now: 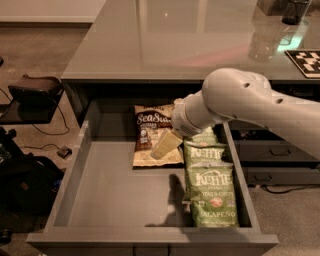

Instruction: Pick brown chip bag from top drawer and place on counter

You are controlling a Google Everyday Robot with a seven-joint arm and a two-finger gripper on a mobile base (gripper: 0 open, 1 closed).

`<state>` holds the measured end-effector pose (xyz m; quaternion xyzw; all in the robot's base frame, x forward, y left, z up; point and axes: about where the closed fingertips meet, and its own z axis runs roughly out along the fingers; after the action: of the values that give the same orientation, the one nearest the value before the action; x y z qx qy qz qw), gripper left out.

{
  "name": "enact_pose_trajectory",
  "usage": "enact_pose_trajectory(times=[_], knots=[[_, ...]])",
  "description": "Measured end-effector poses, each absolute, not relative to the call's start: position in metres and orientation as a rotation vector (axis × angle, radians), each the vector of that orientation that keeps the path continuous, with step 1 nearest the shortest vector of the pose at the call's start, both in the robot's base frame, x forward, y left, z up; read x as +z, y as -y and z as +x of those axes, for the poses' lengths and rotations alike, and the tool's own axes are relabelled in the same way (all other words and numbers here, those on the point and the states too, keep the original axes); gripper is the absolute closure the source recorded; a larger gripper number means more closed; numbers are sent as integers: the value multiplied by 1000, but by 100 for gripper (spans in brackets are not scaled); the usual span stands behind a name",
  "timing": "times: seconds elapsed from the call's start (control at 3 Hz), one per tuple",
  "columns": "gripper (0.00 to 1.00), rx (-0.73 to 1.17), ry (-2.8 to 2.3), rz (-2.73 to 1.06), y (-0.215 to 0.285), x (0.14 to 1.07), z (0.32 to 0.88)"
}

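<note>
The brown chip bag (pixel 150 131) lies flat at the back middle of the open top drawer (pixel 110 190), tan bands at top and bottom, white script on it. My gripper (pixel 163 145) reaches in from the right on a thick white arm (pixel 240 100) and hangs over the bag's right half, its cream fingertip (pixel 165 144) pointing down-left above the bag's lower right part. The grey glossy counter (pixel 165 45) stretches behind the drawer.
Three green Kettle Jalapeno bags (pixel 212 187) lie along the drawer's right side, close to the brown bag. Darker drawers with bar handles (pixel 275 150) sit to the right. A dark stand (pixel 32 97) and cables are on the floor at left. A cup (pixel 295 11) and a marker tag (pixel 306 60) stand on the counter's far right.
</note>
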<state>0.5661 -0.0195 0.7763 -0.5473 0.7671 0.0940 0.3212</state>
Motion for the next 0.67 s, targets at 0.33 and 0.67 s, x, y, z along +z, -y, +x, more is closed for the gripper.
enact_pose_trajectory(times=[0.33,0.67], knots=[[0,211,-2088,-1387,14,740,590],[0,136,-2131,-1420,1,705,607]])
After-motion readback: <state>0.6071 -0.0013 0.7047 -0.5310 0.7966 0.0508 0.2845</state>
